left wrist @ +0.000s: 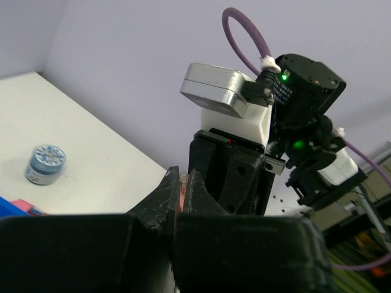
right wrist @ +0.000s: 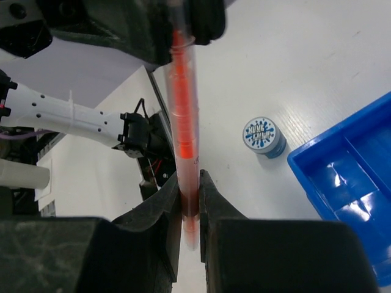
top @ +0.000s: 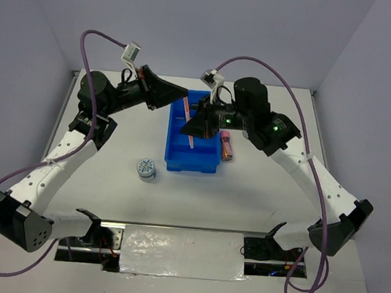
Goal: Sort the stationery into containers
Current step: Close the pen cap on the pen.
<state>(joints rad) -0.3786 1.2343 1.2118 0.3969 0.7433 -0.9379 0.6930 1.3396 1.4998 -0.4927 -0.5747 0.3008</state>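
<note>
A thin orange pen [top: 189,124] is held tilted over the blue tray [top: 209,163] by both grippers. My left gripper [top: 184,95] is shut on its far end; in the left wrist view [left wrist: 178,194] only a sliver of orange shows between the jaws. My right gripper [top: 196,127] is shut on its lower part, and the pen [right wrist: 184,116] runs up from the right gripper [right wrist: 190,196] to the left one. A blue-white jar [top: 146,169] stands on the table left of the tray, also in the right wrist view [right wrist: 263,135]. A pink-copper tube [top: 227,145] lies right of the tray.
The left wrist view shows a jar on the white table beyond a pink item [left wrist: 27,206], and the right arm's wrist [left wrist: 244,122] close ahead. The tray's corner [right wrist: 354,165] shows in the right wrist view. Walls enclose the table on three sides.
</note>
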